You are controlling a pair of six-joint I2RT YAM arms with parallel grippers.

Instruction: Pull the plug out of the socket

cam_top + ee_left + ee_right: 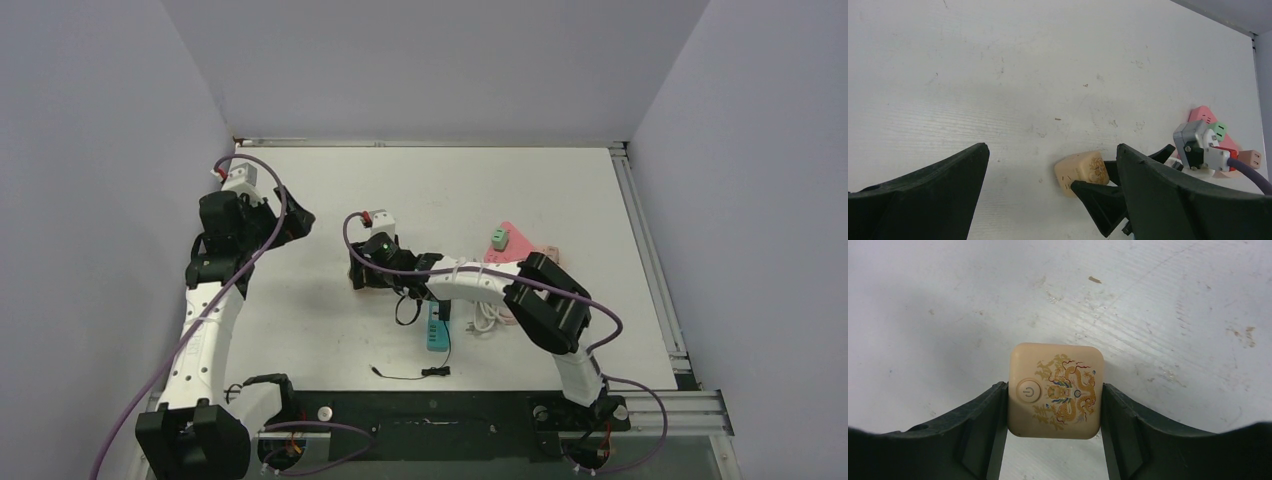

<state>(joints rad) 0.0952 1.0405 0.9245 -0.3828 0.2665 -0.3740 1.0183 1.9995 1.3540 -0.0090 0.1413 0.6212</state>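
Note:
A beige cube socket (1055,390) with a dragon print and a power button is held just above the white table. My right gripper (1054,390) is shut on it, one finger against each side. In the left wrist view the cube (1080,170) shows slots on its side face and no plug on the faces I can see. In the top view the right gripper (365,272) covers the cube. My left gripper (1052,150) is open and empty, above the table left of the cube; in the top view the left gripper (292,224) is apart from the right one.
A teal power strip (437,327), a white cable bundle (487,315) and a thin black cable (410,372) lie near the right arm. A pink socket block (520,245) with a green adapter (498,239) sits to the right. Walls surround the table.

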